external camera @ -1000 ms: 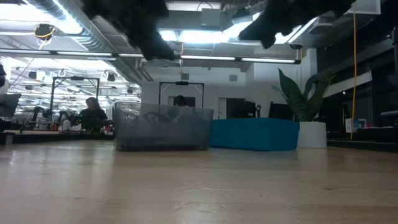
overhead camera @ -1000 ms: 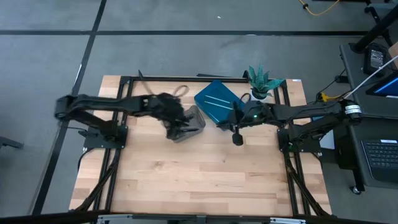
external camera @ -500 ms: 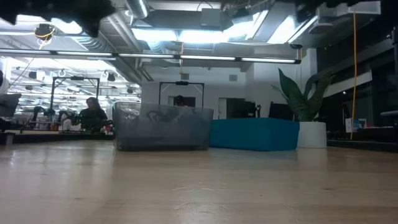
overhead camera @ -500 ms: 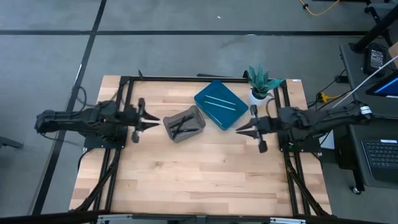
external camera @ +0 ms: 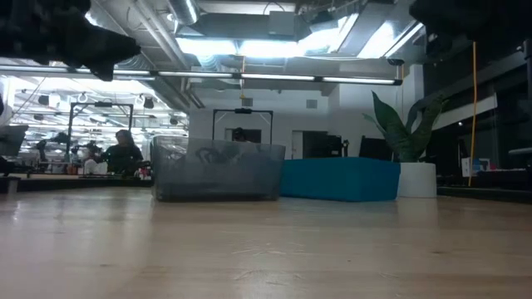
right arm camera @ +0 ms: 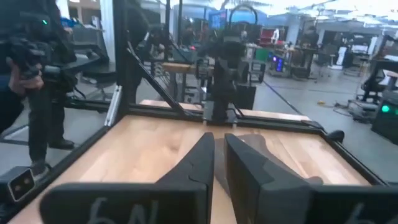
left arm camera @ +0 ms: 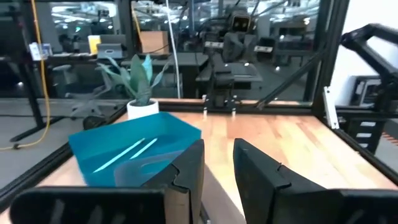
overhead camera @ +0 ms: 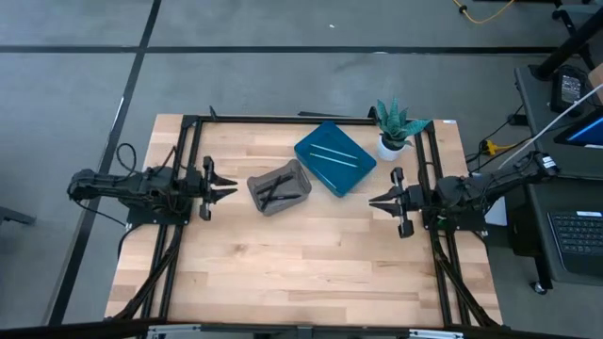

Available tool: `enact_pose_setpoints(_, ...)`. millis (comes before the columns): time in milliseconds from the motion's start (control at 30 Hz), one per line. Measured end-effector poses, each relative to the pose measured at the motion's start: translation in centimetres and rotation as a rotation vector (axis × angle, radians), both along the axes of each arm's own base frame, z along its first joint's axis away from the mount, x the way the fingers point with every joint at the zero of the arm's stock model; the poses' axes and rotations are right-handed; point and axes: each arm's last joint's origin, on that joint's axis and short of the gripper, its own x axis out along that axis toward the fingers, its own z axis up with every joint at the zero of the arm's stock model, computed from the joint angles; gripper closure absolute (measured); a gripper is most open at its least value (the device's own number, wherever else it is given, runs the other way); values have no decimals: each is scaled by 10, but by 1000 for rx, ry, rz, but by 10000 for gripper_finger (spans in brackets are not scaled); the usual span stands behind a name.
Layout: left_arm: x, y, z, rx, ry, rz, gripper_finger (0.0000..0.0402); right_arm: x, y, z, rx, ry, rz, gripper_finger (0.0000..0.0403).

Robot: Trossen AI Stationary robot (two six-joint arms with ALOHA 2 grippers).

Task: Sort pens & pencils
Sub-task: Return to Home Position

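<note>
Near left edge, left tool (overhead camera: 230, 188); right tool (overhead camera: 373, 200) opposite

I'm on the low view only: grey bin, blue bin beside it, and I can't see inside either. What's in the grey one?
Observer: In the high view the grey bin holds a small pile of black sticks.
Operator: And the blue bin?
Observer: Two light blue sticks lie side by side in it.
Operator: Where are the grippers?
Observer: The left gripper is left of the grey bin, the right gripper right of the blue bin, both apart from the bins.
</note>
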Motion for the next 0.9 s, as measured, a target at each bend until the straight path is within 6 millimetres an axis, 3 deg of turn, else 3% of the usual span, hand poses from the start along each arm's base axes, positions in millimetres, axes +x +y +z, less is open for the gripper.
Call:
enact_pose_setpoints(367,5,-7,-26,-15,-53,-41,321,-3,4,-20,42,10,33,363)
enact_pose_setpoints(667,4,-13,-29,-9,-29,-87,321,1,6,-26,29,43,54,363)
enact_pose_setpoints(900,4,-14,-29,-8,-22,-104,321,-7,2,-51,38,-45,38,363)
